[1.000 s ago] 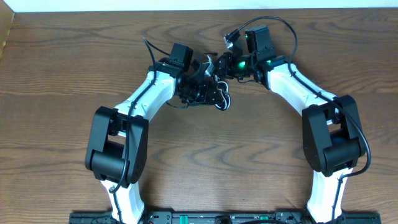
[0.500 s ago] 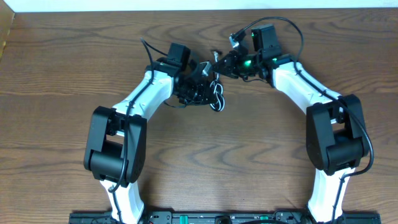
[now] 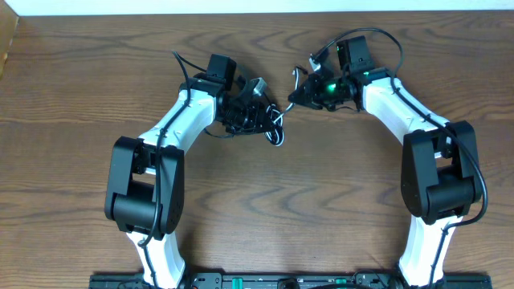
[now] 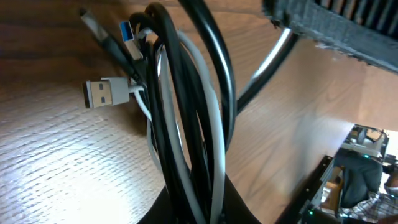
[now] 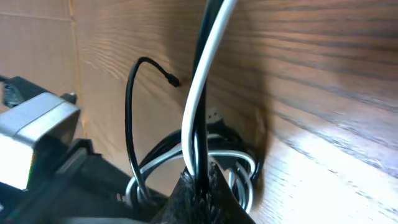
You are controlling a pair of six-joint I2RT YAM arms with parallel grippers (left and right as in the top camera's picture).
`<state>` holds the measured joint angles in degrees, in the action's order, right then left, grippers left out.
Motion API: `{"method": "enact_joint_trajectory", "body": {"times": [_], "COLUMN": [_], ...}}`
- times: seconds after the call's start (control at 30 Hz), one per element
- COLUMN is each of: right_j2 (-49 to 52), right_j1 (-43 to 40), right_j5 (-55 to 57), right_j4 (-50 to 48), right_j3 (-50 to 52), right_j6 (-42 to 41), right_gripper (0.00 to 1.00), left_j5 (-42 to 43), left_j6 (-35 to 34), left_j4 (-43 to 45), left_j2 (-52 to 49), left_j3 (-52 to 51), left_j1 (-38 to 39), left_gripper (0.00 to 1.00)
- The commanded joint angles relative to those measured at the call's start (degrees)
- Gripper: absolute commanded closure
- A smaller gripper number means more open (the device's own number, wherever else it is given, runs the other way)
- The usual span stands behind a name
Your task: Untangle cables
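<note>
The cables [image 3: 278,130] are a tangled bunch of thin black and white cords, stretched between my two grippers at the back middle of the table. My left gripper [image 3: 259,111] is shut on the bunch. In the left wrist view several black and white cords [image 4: 186,124] rise from its closed jaws, with a white USB plug [image 4: 102,93] and a blue-tipped plug [image 4: 128,30] beside them. My right gripper [image 3: 296,95] is shut on a white cord [image 5: 202,93] and a black cord that run up out of its jaws. Coiled loops [image 5: 233,163] hang just to its left.
The wooden table [image 3: 257,209] stretches out in front of both arms. A thicker black cord [image 3: 377,40] arcs over the right wrist. The left arm's body [image 5: 37,130] fills the left side of the right wrist view. A pale wall borders the table's far edge.
My left gripper has shut on the bunch and pulled left. The right gripper has drawn back to the right and toward me, so the two stand farther apart with the cords stretched between them.
</note>
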<state>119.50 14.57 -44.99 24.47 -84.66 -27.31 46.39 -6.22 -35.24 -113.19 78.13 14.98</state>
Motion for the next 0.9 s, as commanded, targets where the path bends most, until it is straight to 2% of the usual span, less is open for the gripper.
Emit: {"method": "enact_joint_trajectory", "body": {"times": [0.0,0.13,0.23,0.4,0.67,0.87], "right_j2": [-1.11,-1.11,-1.09,-1.09,-1.09,-1.07], "right_j1": [0.11,0.11,0.22,0.09,0.11,0.44], "right_j5": [-0.63,-4.98,-5.75,-5.77,-9.18,-10.62], "right_j4": [-0.81,-3.13,-3.26,-3.17,-3.89,-1.84], "right_j3": [-0.72,-0.72,-0.72,-0.72,-0.72,-0.68], "right_j6": [2.56,2.82,3.28,5.77,5.7,4.22], "right_gripper": [0.96,0.62,0.49,0.45,0.45,0.49], "left_j5": [2.69,2.71,4.42,10.82,11.08,11.69], "left_j6": [0.57,0.61,1.53,5.97,14.27,15.82], "left_j4": [0.17,-0.31,-0.52,-1.27,-7.61,-8.24], "left_j2": [0.9,0.9,0.9,0.9,0.9,0.9], "left_j3": [-0.33,-0.33,-0.33,-0.33,-0.33,-0.33], "left_j1": [-0.57,-0.57,-0.57,-0.57,-0.11,-0.07], "left_gripper": [0.93,0.93,0.93,0.92,0.92,0.93]}}
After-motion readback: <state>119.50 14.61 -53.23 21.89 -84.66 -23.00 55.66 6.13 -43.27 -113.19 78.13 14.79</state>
